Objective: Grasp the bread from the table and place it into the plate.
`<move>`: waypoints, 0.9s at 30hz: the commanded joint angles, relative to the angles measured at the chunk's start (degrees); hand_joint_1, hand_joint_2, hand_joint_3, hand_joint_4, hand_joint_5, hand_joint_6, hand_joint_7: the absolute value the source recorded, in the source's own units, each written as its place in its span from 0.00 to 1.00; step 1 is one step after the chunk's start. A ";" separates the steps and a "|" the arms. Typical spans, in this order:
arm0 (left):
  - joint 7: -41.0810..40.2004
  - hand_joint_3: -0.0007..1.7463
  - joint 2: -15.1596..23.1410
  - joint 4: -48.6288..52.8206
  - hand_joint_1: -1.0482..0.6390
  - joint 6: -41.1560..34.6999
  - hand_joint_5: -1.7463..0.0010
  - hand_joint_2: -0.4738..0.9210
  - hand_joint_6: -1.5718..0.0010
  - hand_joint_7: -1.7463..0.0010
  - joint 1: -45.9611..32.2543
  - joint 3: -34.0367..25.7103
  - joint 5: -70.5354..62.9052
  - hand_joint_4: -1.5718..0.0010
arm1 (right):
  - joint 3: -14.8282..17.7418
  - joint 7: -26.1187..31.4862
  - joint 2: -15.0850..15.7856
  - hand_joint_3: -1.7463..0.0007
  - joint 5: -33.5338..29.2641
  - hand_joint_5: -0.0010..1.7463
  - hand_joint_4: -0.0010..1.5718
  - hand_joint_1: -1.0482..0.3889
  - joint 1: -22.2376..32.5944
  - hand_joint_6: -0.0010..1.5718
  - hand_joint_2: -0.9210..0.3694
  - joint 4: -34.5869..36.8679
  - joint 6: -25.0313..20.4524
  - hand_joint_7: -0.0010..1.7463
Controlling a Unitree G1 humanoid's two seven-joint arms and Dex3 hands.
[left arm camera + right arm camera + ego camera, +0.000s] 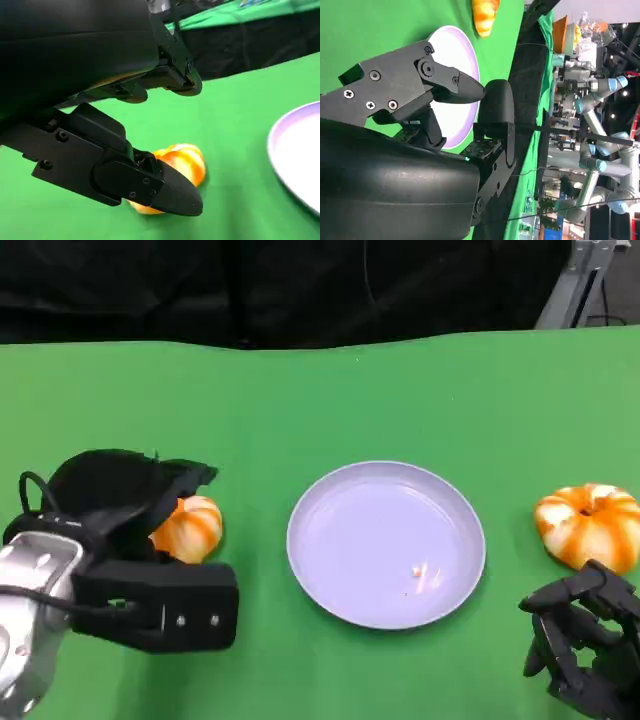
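The left robot hand [130, 540], lower left of the head frame, sits over an orange-and-white striped pumpkin-shaped bread [188, 528]. In the left wrist view its fingers [150, 182] are spread w/ one low beside the bread [175, 167] and others arched above it, so the hand brackets the bread but I can't tell if it's actually touching or clamped yet; bread looks to be resting on the green cloth-covered bench [320, 390]. The right robot hand [585, 645], lower right of the head frame, has fingers curled in loosely w/ nothing in them, held above the bench. Just above it, mid-right edge of the frame, lies a second orange-and-white striped bread [590, 525], near the hand but apart from it. Centre frame is the round pale lilac plate [310, 540], between the two breads, w/ no bread in it, just a few tiny crumbs or specks [425, 578] toward its lower right. Progress, as I judge it: early. Reach to the left bread looks about done, grasp not confirmed. Left to do: close on it, lift, carry right toward frame centre, set it in the plate, let go.
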State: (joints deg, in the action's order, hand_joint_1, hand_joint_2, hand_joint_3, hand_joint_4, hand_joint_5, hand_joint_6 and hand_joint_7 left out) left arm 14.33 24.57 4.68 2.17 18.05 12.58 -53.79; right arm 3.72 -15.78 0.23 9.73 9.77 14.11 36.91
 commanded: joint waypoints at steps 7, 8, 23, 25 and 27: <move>-2.89 0.11 0.44 9.92 0.04 -4.20 0.99 1.00 0.74 1.00 3.77 3.50 1.45 0.72 | 0.32 0.02 0.59 0.52 0.57 0.95 0.54 0.62 0.25 0.51 0.15 -0.80 -0.30 0.79; -2.91 0.11 0.48 10.56 0.04 -4.52 0.99 1.00 0.74 1.00 3.89 3.75 1.56 0.72 | 0.33 0.02 0.62 0.52 0.57 0.94 0.54 0.62 0.29 0.51 0.15 -0.85 -0.27 0.79; -7.00 0.14 0.06 21.66 0.07 -2.41 0.99 1.00 0.72 0.99 6.32 7.90 5.22 0.71 | 0.60 -0.30 0.91 0.53 0.55 0.94 0.55 0.63 0.12 0.51 0.14 -0.03 0.25 0.78; -7.71 0.14 0.04 22.99 0.08 -1.74 0.99 1.00 0.72 0.99 6.83 8.67 5.60 0.71 | 0.61 -0.31 0.90 0.53 0.49 0.93 0.55 0.63 0.13 0.51 0.13 0.00 0.31 0.78; -8.98 0.14 -0.45 25.39 0.08 -0.84 0.99 1.00 0.72 0.99 8.00 9.96 5.28 0.70 | 0.62 -0.17 0.83 0.53 0.29 0.93 0.55 0.63 0.12 0.52 0.13 0.04 0.46 0.77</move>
State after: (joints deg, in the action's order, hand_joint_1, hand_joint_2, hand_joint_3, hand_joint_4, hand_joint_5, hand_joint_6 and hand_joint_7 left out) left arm 6.75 24.32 27.29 0.48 24.65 21.14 -48.72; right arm 3.88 -16.13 0.30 10.06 9.79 14.10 36.92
